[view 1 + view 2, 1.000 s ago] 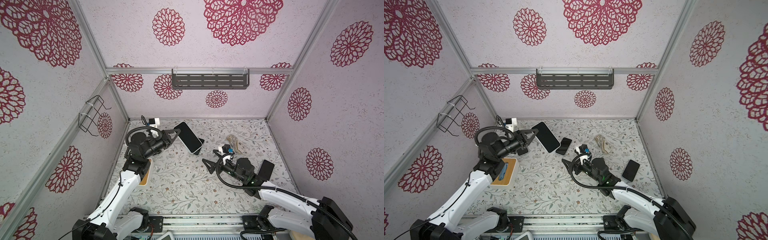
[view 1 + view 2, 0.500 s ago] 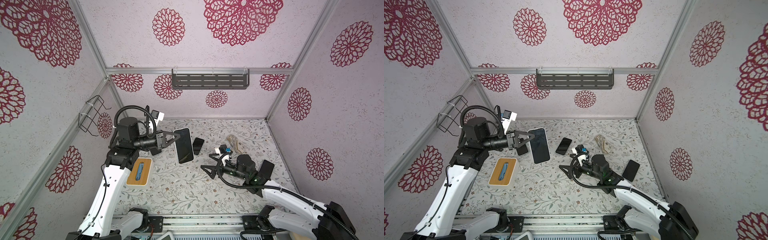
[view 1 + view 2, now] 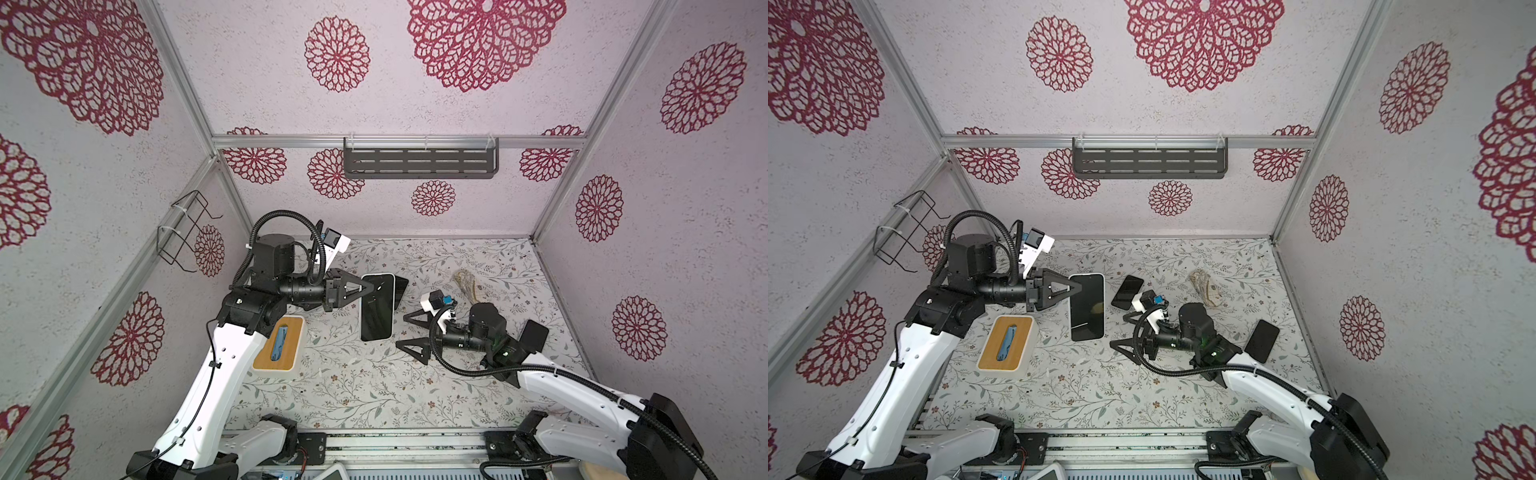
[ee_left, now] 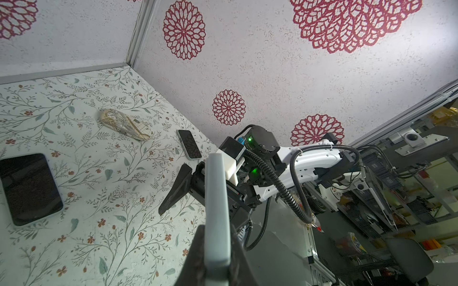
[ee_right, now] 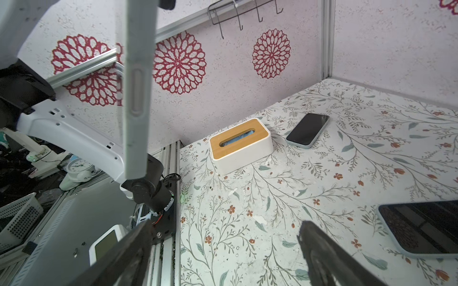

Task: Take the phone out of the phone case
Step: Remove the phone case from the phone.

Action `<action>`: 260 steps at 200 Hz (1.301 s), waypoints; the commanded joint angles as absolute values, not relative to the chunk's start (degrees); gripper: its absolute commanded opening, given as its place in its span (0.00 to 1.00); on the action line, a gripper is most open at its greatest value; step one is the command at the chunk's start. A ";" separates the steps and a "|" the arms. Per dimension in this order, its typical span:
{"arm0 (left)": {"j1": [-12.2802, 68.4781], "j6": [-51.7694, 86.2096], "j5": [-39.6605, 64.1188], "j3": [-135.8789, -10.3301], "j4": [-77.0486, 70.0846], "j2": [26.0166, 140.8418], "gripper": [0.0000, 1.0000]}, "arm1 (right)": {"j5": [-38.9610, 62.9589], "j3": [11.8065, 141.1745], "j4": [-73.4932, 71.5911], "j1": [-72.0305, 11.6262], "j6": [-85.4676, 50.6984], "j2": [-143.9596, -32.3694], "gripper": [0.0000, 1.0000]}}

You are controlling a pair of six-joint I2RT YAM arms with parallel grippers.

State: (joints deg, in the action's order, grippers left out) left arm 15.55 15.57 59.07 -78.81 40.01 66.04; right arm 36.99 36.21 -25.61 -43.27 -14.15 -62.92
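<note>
Phone [image 3: 377, 307]: upright, dark screen facing the front in both top views, held off the table [image 3: 353, 386], with its length running up and down, inside its pale case [image 5: 135, 86].
Case edges: the right wrist view shows one long side with a button slot. The left wrist view shows the case edge-on between the dark fingers [image 4: 239, 252].
Left gripper [image 3: 368, 289]: clamped on the cased phone near its upper end, one finger over the screen.
Right gripper [image 3: 409, 334]: spread wide and holding nothing, just beside the phone's lower end and apart from it.
Open room: bare table in front of the phone towards the rail, and a narrow gap to the right gripper.
Neighbours: tissue box [image 3: 278, 343] to the left under the left arm, second phone [image 3: 1127, 291] just behind, third phone [image 3: 534, 336] by the right arm, crumpled pouch [image 3: 467, 282] beyond it.
</note>
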 commanded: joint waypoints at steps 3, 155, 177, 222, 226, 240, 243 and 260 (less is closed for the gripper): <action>16.24 12.71 59.61 -80.73 40.49 66.12 0.00 | 40.59 38.97 -28.24 -43.04 -14.91 -61.87 0.92; 18.10 13.31 57.88 -77.96 36.35 65.77 0.00 | 48.91 41.59 -36.21 -43.59 -21.40 -67.96 0.55; 18.07 13.75 57.35 -77.81 35.69 65.92 0.00 | 49.36 41.60 -36.38 -43.85 -21.53 -68.38 0.49; 18.09 14.15 56.34 -77.19 34.49 65.90 0.00 | 49.32 40.52 -37.65 -44.46 -21.97 -69.18 0.45; 18.09 14.19 56.34 -77.13 34.41 65.96 0.00 | 49.31 40.44 -37.83 -44.47 -22.06 -69.25 0.45; 18.09 14.41 56.43 -76.78 33.93 65.92 0.00 | 49.22 40.28 -38.30 -44.56 -22.26 -69.34 0.43; 18.10 14.36 56.43 -76.73 33.93 65.92 0.00 | 49.22 40.33 -38.25 -44.56 -22.24 -69.35 0.43; 18.03 14.50 56.53 -76.31 33.49 66.01 0.00 | 49.13 40.45 -38.41 -44.56 -22.24 -69.44 0.40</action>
